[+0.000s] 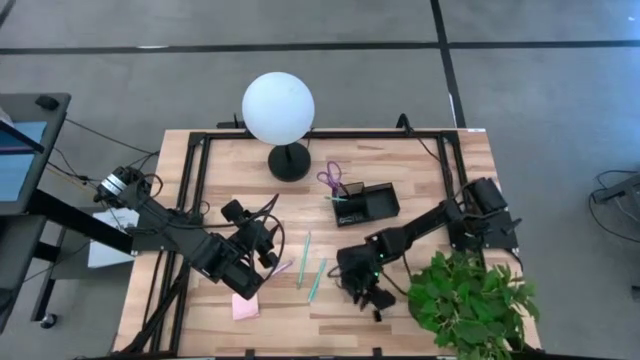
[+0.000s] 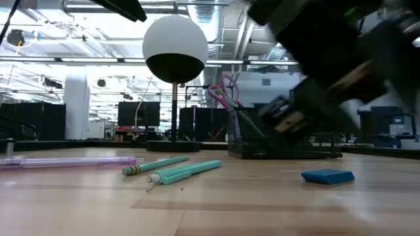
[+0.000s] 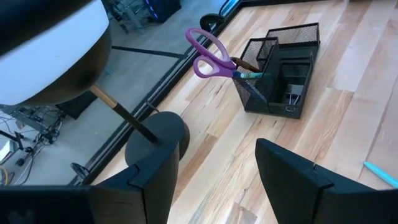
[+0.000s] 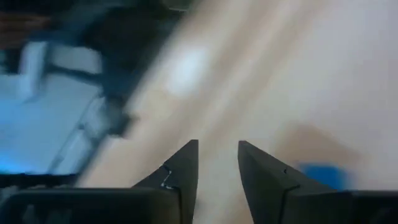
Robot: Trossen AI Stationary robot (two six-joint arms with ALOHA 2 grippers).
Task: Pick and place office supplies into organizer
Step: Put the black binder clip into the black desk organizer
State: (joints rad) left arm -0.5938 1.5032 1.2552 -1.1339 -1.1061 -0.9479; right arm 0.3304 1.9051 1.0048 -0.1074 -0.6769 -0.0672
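Small blue eraser (image 2: 327,176) on the bench near its front edge, my right gripper (image 4: 217,163) narrowly parted just over it, black mesh organizer (image 1: 366,204) mid-bench holding purple-handled scissors (image 1: 331,179), left gripper (image 3: 217,168) partly open, empty.

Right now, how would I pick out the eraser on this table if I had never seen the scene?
Start at the green plant on the table's near right corner, then look beside it where the right gripper hovers. In the low view, the blue eraser lies flat on the wood there. It is a short blue block, unlike the long thin teal pens further left.
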